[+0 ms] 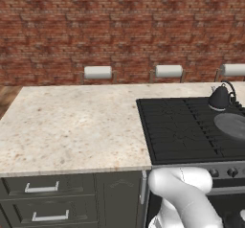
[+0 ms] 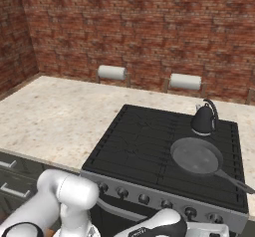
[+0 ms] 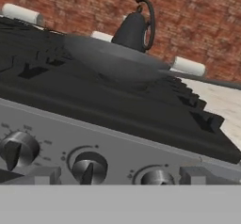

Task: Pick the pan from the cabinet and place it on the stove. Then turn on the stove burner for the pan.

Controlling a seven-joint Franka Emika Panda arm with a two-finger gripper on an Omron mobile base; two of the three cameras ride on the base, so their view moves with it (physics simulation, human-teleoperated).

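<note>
The pan [image 2: 197, 156] sits on the stove [image 2: 144, 146] just before the kettle [image 2: 203, 120], while the end effector [image 3: 120, 176] hovers below at a knob [image 3: 88, 167], seemingly open.

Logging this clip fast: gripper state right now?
Gripper: open, holding nothing, fingertips level with the stove knobs; pan already sits on the grates.

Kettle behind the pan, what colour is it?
Black: the kettle shows best in the right base view, just behind the pan.
</note>
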